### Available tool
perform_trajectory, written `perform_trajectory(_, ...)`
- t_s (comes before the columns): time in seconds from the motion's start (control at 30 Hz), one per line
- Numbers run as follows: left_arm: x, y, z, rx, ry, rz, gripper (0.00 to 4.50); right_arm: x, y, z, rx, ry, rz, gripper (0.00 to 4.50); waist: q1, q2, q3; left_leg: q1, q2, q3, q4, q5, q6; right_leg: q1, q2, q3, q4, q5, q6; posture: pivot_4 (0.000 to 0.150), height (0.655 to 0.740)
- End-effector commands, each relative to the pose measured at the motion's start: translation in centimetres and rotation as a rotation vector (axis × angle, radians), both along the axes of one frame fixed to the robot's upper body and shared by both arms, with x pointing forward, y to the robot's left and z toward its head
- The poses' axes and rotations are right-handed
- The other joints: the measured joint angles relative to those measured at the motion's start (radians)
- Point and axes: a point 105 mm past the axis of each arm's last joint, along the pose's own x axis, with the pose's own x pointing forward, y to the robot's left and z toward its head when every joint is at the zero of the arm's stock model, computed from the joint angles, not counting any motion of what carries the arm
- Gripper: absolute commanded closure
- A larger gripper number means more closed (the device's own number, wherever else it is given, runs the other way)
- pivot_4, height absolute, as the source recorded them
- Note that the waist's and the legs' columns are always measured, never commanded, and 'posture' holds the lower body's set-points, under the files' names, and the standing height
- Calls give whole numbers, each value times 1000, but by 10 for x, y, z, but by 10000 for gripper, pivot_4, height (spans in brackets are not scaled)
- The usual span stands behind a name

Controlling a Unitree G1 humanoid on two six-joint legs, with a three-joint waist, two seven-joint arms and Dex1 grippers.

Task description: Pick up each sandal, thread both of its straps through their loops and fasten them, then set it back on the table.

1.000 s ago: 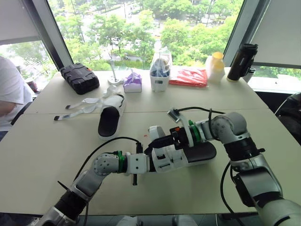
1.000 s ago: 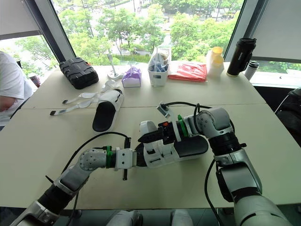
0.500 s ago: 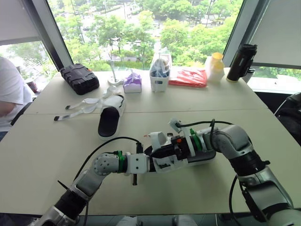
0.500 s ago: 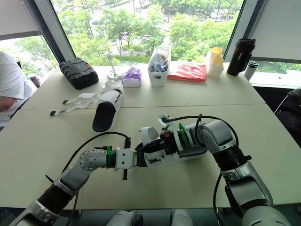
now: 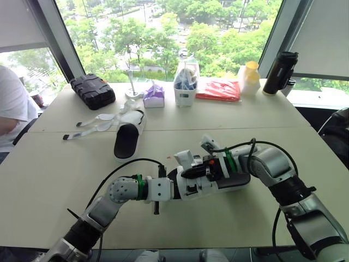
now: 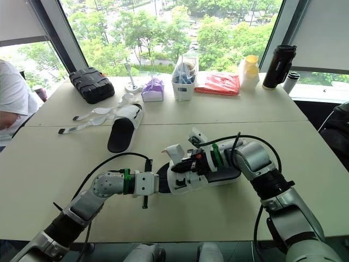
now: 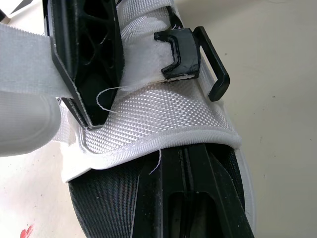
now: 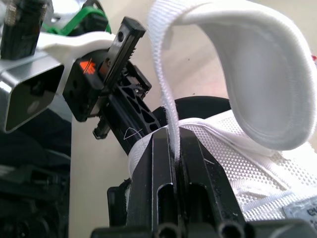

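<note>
A sandal (image 5: 232,182) with a black sole and a white mesh upper lies across the table's middle, in front of me. My left gripper (image 5: 174,188) is shut on its near end, fingers (image 7: 190,193) tucked under the edge of the upper. A black buckle loop (image 7: 198,54) sits on the upper. My right gripper (image 5: 192,172) is shut on the sandal's white strap (image 8: 247,74), which arches up in a loop (image 5: 183,159). The second sandal (image 5: 128,137) lies farther back on the left, its white straps (image 5: 92,124) spread loose on the table.
Along the far edge stand a black case (image 5: 92,90), a purple tissue pack (image 5: 154,95), a clear bin (image 5: 185,87), a red packet (image 5: 218,89), a yellow-capped bottle (image 5: 250,76) and a black flask (image 5: 281,71). A person in white (image 5: 11,109) sits at the left.
My right gripper has dropped lower and closer to the sandal's upper, keeping hold of the strap, whose loop now arches above it. The left arm has hardly moved.
</note>
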Motion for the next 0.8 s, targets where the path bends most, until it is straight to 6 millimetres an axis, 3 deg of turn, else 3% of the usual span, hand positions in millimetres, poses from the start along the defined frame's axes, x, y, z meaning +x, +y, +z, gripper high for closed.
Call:
perform_trajectory(0.03,-14,23,-59,204,174,34,45000,-9,-4,-3,-51,-27,40,44112,0,0,0,0,0,0,0,0,0,0,0,0,0,0,0,1500,7400)
perform_trajectory(0.4,-13,23,-60,202,177,35,45000,-16,15,20,43,-121,55,44112,0,0,0,-1,0,0,0,0,1,-1,0,0,-1,0,0,1500,7400)
perform_trajectory(0.6,-13,22,-59,201,176,34,45000,-5,19,20,70,-160,-5,44112,0,0,0,-1,0,0,0,0,1,-1,0,0,-1,0,0,1500,7400)
perform_trajectory(0.8,-13,23,-59,203,176,36,45000,-7,15,14,32,-146,18,44112,0,0,0,-1,0,0,0,0,1,-1,0,0,-1,0,-1,1500,7400)
